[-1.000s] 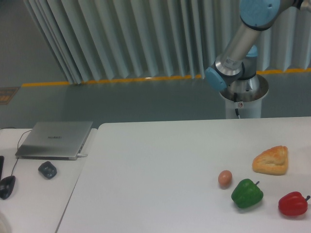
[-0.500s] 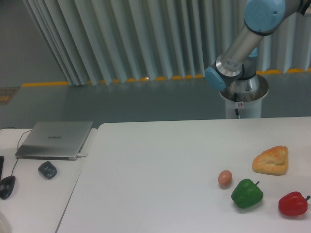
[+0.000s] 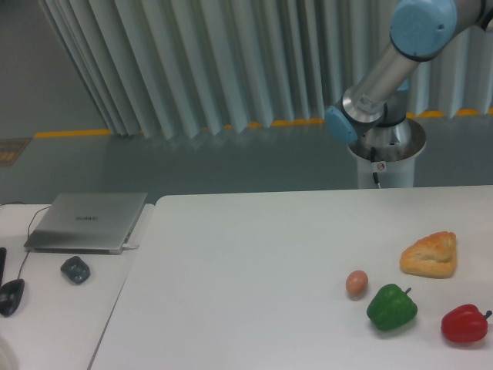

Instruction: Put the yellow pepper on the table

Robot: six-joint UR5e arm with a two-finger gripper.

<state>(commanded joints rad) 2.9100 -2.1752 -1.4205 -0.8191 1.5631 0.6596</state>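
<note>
Pleated grey-blue curtains hang across the back of the room, above a grey floor marked with a yellow stripe (image 3: 231,126). Nearer the camera, the table (image 3: 246,254) spreads wide and white, its rounded corner at the upper left. No yellow pepper shows anywhere in the camera view, neither on the table nor elsewhere, so where it is cannot be told.

On the table's right part lie four things. A green pepper (image 3: 391,307) sits near the front edge, stem up to the right. Just beside it, to its upper left, lies a small brownish egg (image 3: 356,284), apart from the pepper by a narrow gap. A red pepper (image 3: 464,324) rests further right, well clear of the green one. Behind them both lies a wedge of golden bread (image 3: 430,255).

The robot arm (image 3: 385,73) rises from a round white pedestal (image 3: 385,158) behind the table's far edge and slopes up and to the right, leaving the picture at the top corner. Its gripper lies outside the view, so whether the jaws are spread or pressed together cannot be told.

To the left stands a smaller white desk (image 3: 54,308) bearing a closed grey laptop (image 3: 87,221), a dark rounded object (image 3: 75,269) and a black mouse (image 3: 10,297) with its cable
</note>
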